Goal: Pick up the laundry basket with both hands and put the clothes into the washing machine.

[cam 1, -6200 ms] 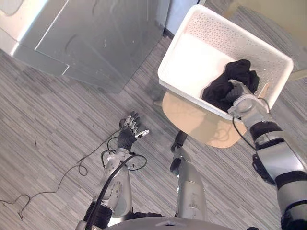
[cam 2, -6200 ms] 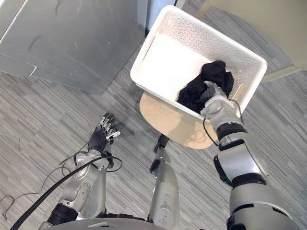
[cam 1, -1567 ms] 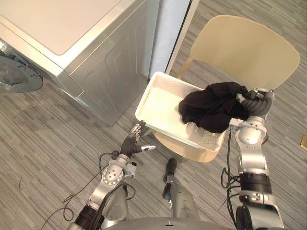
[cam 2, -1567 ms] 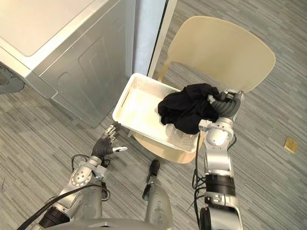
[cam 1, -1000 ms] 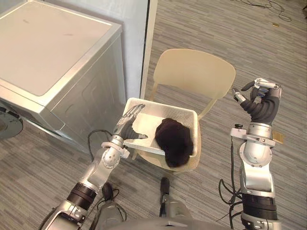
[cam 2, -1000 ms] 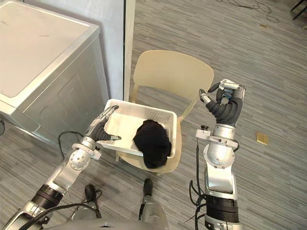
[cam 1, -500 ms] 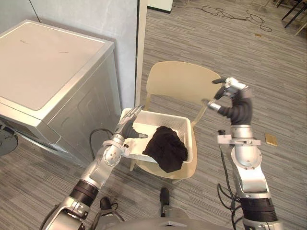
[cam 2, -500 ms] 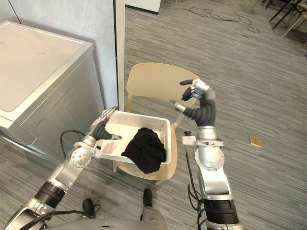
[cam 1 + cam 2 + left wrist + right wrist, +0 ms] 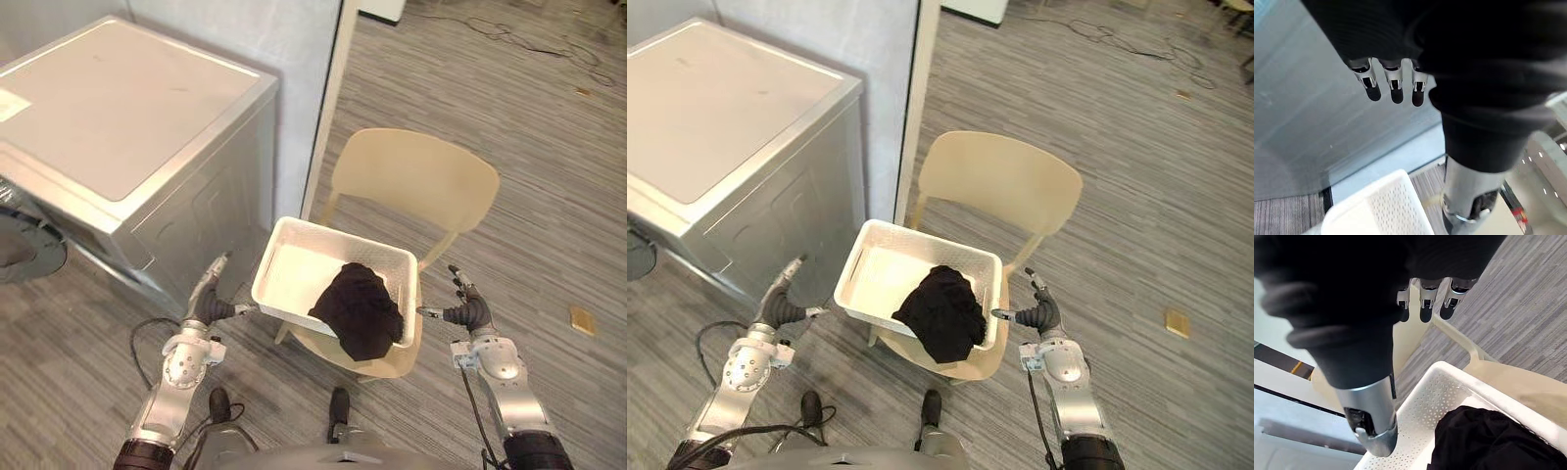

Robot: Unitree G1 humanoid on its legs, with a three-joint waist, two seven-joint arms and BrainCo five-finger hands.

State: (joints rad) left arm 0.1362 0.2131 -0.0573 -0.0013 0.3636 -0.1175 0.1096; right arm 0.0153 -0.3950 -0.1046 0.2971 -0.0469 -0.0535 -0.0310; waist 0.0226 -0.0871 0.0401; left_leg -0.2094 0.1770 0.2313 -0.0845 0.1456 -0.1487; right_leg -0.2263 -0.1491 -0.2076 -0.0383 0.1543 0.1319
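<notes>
While the basket (image 9: 294, 274) holds clothes (image 9: 361, 308), left hand (image 9: 206, 307) and right hand (image 9: 470, 314) flank it.

The basket (image 9: 292, 274) is white plastic, pierced with small holes, slightly glossy. The clothes (image 9: 361, 308) are black matt cloth, crumpled. The chair (image 9: 416, 181) looks like smooth beige plastic. The washer (image 9: 118, 108) is smooth grey metal with a dull sheen. The floor (image 9: 549, 127) is matt, finely striped.

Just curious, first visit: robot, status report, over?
Left hand, right hand open, flanking laundry basket. Basket on chair, black clothes draped over its rim. Nothing blocking.
</notes>
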